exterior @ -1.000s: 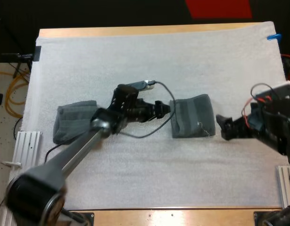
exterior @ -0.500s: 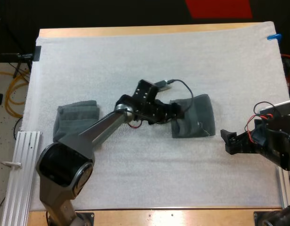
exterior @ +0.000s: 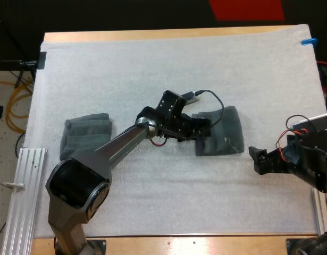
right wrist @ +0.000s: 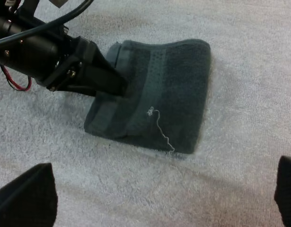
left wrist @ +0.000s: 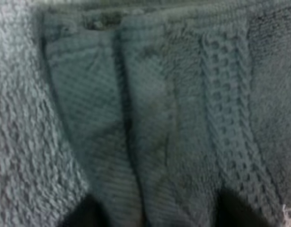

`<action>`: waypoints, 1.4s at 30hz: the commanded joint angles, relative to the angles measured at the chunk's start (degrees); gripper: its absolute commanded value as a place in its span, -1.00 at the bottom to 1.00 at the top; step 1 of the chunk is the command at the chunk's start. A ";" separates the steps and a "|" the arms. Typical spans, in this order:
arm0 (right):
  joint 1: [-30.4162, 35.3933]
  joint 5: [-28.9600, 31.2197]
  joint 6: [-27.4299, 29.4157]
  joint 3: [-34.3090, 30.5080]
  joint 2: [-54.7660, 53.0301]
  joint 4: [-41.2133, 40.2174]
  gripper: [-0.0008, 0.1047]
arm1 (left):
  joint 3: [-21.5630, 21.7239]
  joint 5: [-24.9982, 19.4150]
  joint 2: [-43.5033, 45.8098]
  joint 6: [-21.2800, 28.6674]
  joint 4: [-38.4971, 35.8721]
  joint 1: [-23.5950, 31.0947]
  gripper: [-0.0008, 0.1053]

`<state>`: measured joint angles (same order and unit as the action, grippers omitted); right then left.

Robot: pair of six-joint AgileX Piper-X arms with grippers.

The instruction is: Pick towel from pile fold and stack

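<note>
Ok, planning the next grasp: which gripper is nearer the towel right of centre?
Left. The left gripper is on the towel at its left edge; the right gripper is clear of it, beyond its right side.

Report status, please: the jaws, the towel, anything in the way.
Left gripper at folded towel edge. Right gripper off to the side, jaws open, holding nothing. Second towel lies apart on the mat; nothing blocks.

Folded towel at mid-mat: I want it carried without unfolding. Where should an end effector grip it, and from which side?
Grip the folded towel at its left edge, where the layers lie stacked, coming low from the left; the left end effector is at that edge. Pinching all layers should keep the fold.
</note>
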<state>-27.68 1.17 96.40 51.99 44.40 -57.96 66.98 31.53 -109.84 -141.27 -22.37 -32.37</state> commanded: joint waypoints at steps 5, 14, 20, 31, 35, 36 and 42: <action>0.18 0.14 -0.22 0.02 -0.34 0.17 0.72 | 0.63 1.18 -0.61 -0.32 0.86 -0.81 -0.56; 0.18 0.14 -0.22 0.02 -0.34 0.17 0.72 | 0.93 0.26 -0.60 2.92 0.61 -1.44 -0.99; 0.18 0.25 -0.22 0.02 -0.34 0.17 0.72 | 5.64 -5.24 0.96 14.53 -9.81 -0.53 -0.99; 0.18 0.25 -2.52 0.02 -0.34 0.30 0.72 | 14.51 -20.08 8.77 38.39 -33.03 8.48 -0.99; 0.18 0.25 -2.57 0.02 -0.34 0.41 0.72 | 14.69 -25.16 11.65 43.89 -41.93 13.09 -0.99; 0.18 0.25 -2.57 0.02 -0.34 0.66 0.72 | 14.69 -26.68 12.65 45.28 -44.73 14.85 -0.99; 0.18 -1.16 -2.73 -0.18 -0.34 2.22 0.72 | 14.69 -33.49 17.42 48.70 -50.33 23.33 -0.99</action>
<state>-27.68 0.46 93.85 51.99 44.40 -56.25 81.32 -0.86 -93.29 -93.12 -71.91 -8.81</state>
